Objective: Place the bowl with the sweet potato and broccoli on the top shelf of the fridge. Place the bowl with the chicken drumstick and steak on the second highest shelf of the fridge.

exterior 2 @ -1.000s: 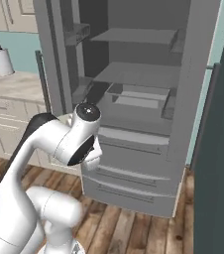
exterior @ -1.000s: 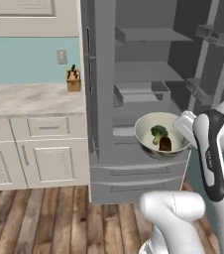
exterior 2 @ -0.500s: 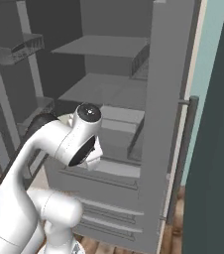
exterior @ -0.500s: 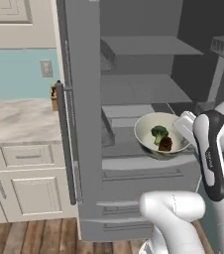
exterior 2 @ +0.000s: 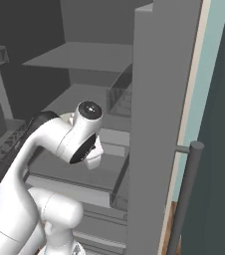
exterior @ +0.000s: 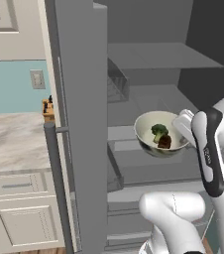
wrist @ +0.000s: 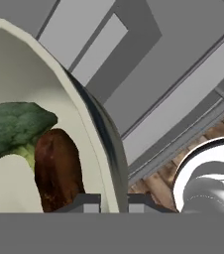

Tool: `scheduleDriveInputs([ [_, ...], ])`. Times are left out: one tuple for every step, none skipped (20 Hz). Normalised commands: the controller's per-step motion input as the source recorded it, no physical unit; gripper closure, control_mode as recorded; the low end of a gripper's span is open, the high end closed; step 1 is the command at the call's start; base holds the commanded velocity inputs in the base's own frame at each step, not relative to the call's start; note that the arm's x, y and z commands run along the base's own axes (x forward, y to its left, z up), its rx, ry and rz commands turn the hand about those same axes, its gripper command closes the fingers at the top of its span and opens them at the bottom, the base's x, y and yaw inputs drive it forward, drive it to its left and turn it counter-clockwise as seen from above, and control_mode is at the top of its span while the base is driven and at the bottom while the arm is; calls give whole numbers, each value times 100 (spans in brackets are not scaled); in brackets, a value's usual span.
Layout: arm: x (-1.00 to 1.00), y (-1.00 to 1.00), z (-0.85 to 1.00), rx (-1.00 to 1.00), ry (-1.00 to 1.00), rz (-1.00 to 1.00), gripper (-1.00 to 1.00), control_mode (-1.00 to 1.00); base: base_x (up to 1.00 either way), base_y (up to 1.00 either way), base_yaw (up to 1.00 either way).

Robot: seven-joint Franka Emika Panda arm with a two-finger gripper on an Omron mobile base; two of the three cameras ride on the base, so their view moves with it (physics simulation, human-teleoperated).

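Base rolls closer to fridge point(exterior: 148, 99) — hand point(wrist: 114, 201) pinched on bowl point(exterior: 159, 135) rim — tilting risks spilling broccoli point(exterior: 158, 131).

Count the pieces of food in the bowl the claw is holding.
2. The broccoli sits toward the back of the bowl, and the sweet potato lies just in front of it, touching. Anything beneath them would be hidden.

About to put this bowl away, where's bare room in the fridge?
The top shelf lies bare, bordered by the fridge's back wall. The second shelf looks bare beside the clear door bin. Lower down, the held bowl and gripper crowd things.
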Motion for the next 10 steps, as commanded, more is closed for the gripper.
scheduleDriveInputs([
  [0, 0, 16, 8, -4, -21, 100, -100, 0, 0, 0],
  [-11, 0, 35, 11, 0, -24, 100, -100, 0, 0, 0],
  [-37, 0, 55, 4, -4, -27, 100, -100, 0, 0, 0],
  [-31, 0, 65, 2, -6, -24, 100, -100, 0, 0, 0],
  [-26, 0, 82, 0, -7, -19, 100, -100, 0, 0, 0],
  [-25, 0, 91, 0, -9, -19, 100, -100, 0, 0, 0],
  [-23, 0, 98, 0, -11, -14, 100, -100, 0, 0, 0],
  [-30, 0, 99, 0, -15, -9, 100, -100, 0, 0, 0],
  [-31, 0, 99, 0, -16, -9, 100, -100, 0, 0, 0],
  [-34, 0, 100, 0, -16, -7, 100, -100, 0, 0, 0],
])
